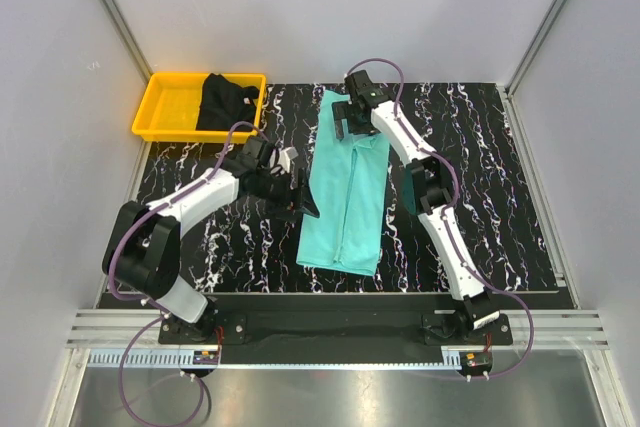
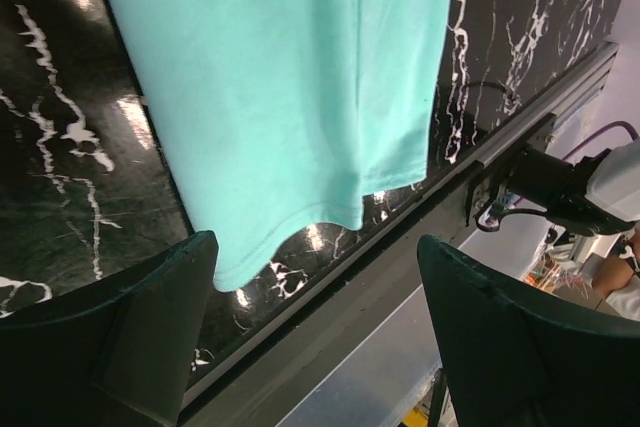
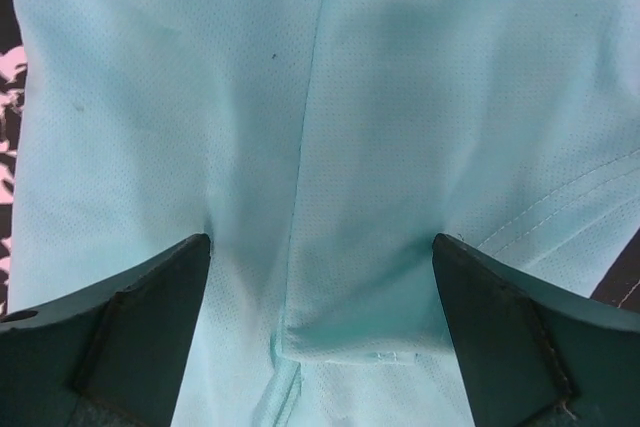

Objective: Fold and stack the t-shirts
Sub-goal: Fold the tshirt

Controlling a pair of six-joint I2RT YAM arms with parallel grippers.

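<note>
lying folded, the teal t-shirt (image 1: 345,207) is judged soft, limp, best pinched at its far end; left gripper (image 1: 303,197) and right gripper (image 1: 347,130) are spread, empty.

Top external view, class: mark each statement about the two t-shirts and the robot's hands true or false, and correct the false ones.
1. The turquoise t-shirt lies on the table, folded into a long strip. True.
2. The black t-shirt is stacked on the turquoise one. False: it lies in the yellow tray at the far left corner.
3. The right hand is shut on a sleeve. False: it is open, over the turquoise shirt's far end.
4. The left hand is open beside the turquoise shirt's left edge. True.
</note>
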